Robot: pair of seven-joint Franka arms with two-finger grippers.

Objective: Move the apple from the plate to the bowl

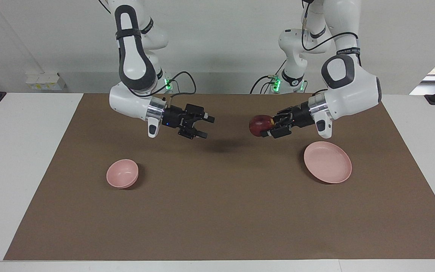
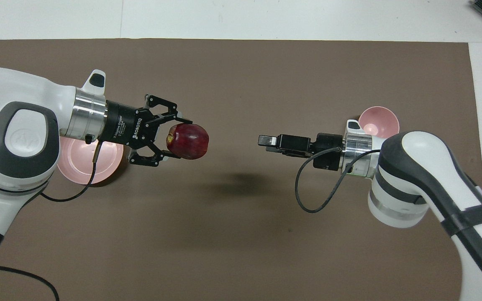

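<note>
We have the apple (image 1: 259, 125) pinched in our left hand (image 1: 268, 128), lifted clear of the plate (image 1: 327, 162) and carried in the air over the bare mat toward the middle of the table (image 1: 28, 151). The plate sits bare at the left arm's end; the bowl (image 1: 122, 173) sits bare at the right arm's end, well apart from it. Our right hand (image 1: 204, 126) hovers over the mat with its fingers spread, pointed at the apple across a gap, and holds nothing. In the overhead view both hands (image 2: 180, 138) (image 2: 266, 140) face each other at about the same height, the apple (image 2: 187, 141) leading. We judge the step in hand to be the carry toward a handover: the lift is done, the drop into the bowl (image 2: 378, 121) is not. Next we would close the gap until the spread fingers straddle the apple, shut the right hand on it, and only then loosen the left. Letting go early would drop the apple onto the mat, where it could roll.
</note>
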